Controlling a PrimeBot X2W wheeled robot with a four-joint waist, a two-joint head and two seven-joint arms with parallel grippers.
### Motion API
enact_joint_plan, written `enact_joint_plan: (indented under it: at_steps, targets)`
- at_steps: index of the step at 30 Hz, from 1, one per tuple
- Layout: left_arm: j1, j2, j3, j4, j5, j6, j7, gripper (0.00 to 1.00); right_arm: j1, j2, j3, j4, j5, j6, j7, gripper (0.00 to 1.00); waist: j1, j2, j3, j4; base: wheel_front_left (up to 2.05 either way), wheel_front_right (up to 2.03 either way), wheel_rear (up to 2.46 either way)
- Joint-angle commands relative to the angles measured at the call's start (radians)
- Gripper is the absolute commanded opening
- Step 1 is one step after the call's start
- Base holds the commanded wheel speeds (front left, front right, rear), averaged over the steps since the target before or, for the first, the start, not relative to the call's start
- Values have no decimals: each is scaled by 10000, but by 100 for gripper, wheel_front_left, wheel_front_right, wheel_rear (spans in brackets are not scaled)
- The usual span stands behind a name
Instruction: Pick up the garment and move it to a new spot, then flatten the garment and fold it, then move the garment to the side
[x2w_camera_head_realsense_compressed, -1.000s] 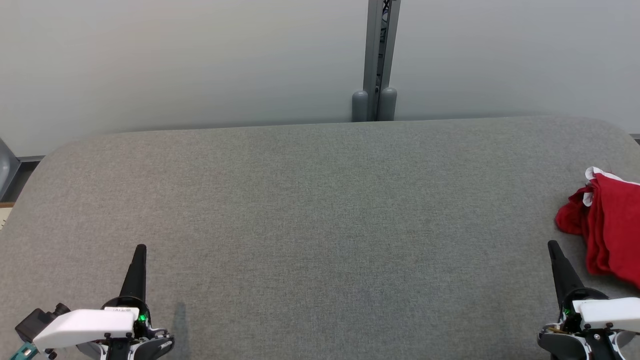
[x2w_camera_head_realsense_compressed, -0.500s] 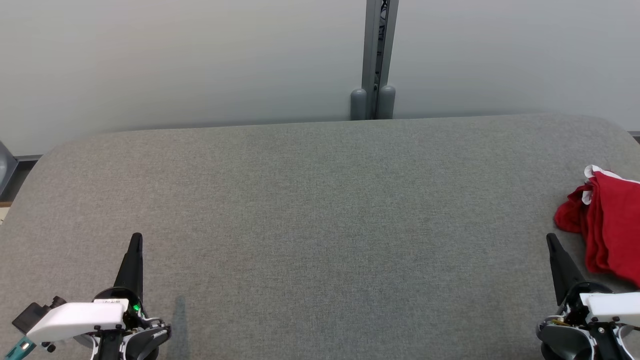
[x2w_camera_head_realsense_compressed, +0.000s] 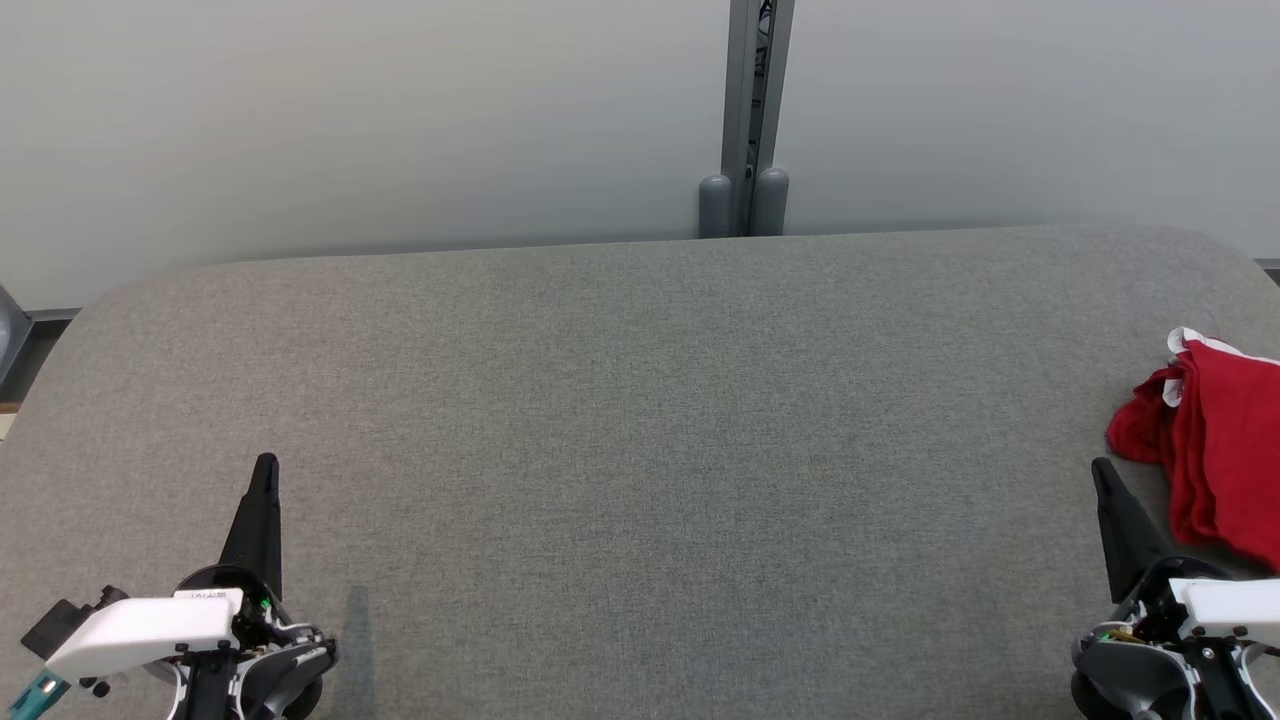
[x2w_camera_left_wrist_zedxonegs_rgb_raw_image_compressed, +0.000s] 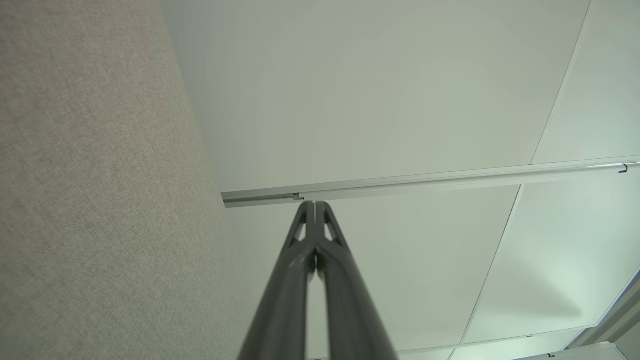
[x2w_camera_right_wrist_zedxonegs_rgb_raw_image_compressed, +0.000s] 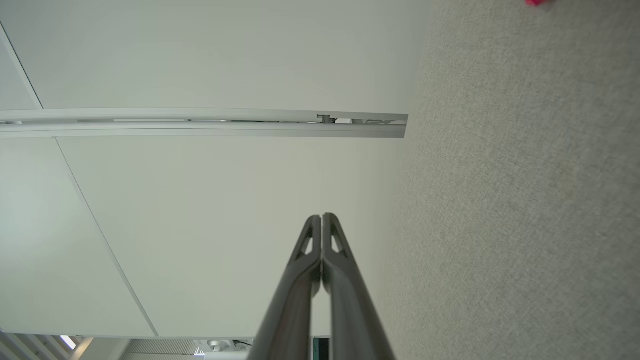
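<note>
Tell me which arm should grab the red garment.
Right. The right gripper sits close beside the red garment at the right edge of the table; the left gripper is far across it. Both are shut and empty.

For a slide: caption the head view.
Left gripper and right gripper shut, empty; red garment lying at right edge of table.

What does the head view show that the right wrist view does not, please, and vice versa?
Head view: the shut left pincer and the bulk of the folded red garment. Right wrist view: wall panel seams and the fingertips meeting, close up. Both: the right pincer, the grey table, the metal rail and some red of the garment.
</note>
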Motion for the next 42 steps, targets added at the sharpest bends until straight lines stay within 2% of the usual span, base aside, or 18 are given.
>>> enact_joint_plan:
  at_steps: [1,42]
  targets:
    - [-141,56,41,-23,-13,-41,31,0,-89,-92,-15,25,22,4,34,0,0,-1,0,0,0,0,0]
    - [-141,56,39,-26,-13,-41,31,0,-86,-93,-12,23,24,4,34,0,0,-1,0,0,0,0,0]
